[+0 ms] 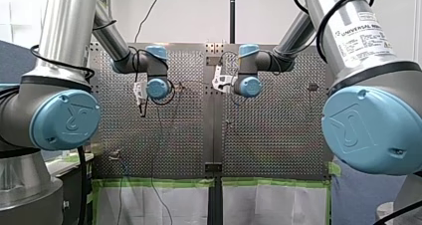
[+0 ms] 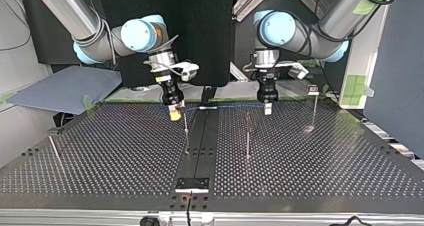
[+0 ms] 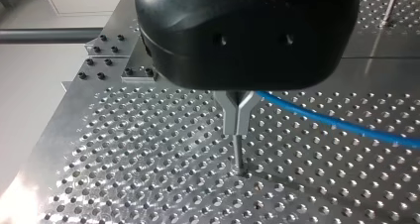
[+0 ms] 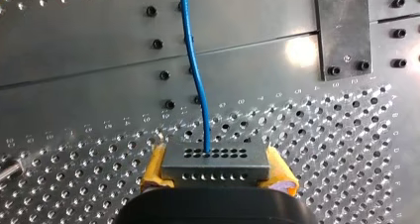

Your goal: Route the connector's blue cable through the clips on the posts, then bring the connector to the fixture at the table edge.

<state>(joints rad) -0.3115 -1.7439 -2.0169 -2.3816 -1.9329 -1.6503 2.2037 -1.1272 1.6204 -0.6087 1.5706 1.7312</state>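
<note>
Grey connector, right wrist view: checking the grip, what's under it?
Yellow pads of my right pincer flank the grey connector; a blue cable enters its holed face. The pincer's black body covers everything below.

my left arm [image 2: 320, 26] and my right arm [image 2: 90, 33] both hang side by side with wrists pointing straight down. left claw [image 3: 239, 131] has its metal fingers [image 3: 229, 112] pinched tip to tip, right claw [image 4: 216, 168] squeezes the connector [image 4: 215, 160] between yellow pads [image 4: 153, 167]
</note>
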